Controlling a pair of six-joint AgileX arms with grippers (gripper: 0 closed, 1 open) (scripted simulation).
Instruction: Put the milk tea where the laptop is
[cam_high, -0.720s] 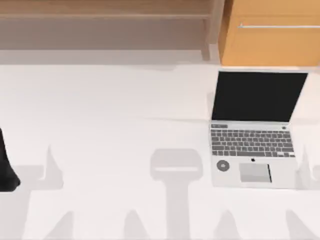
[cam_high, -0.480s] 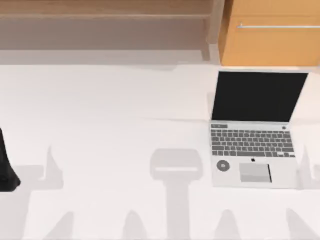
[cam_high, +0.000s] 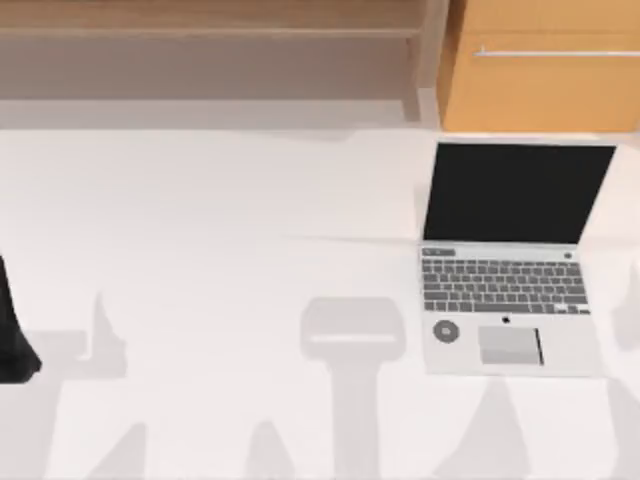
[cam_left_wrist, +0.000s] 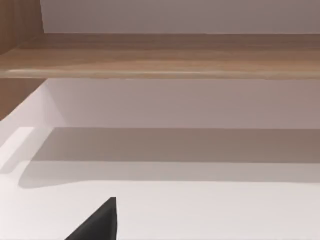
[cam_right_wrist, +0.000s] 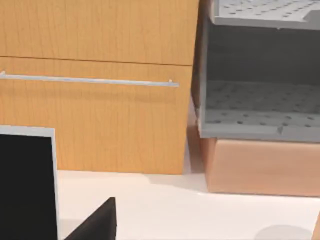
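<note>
White table (cam_high: 220, 230) spans top view. Wooden cabinet (cam_high: 545, 65) with bar handle at 1 o'clock. Laptop (cam_high: 508, 260) at 3 o'clock, lid open, screen black. Left arm (cam_high: 12, 335) at 9 o'clock edge; finger spread: cannot tell.

A slim silver laptop with a black screen (cam_high: 508, 262) sits open on the right side of the white table (cam_high: 220, 260), its screen standing at the back and its keyboard and trackpad toward the front edge. Behind the laptop, past the table's far edge, stands a wooden cabinet with a thin metal handle bar (cam_high: 545, 65), and to the cabinet's left a long wooden shelf (cam_high: 210, 25) runs along the back. In the right wrist view, a grey perforated rack (cam_right_wrist: 260, 100) rests on a pale wooden box (cam_right_wrist: 260, 167) just beside the cabinet (cam_right_wrist: 100, 85), and the left arm (cam_high: 12, 335) sits at the table's left edge.
</note>
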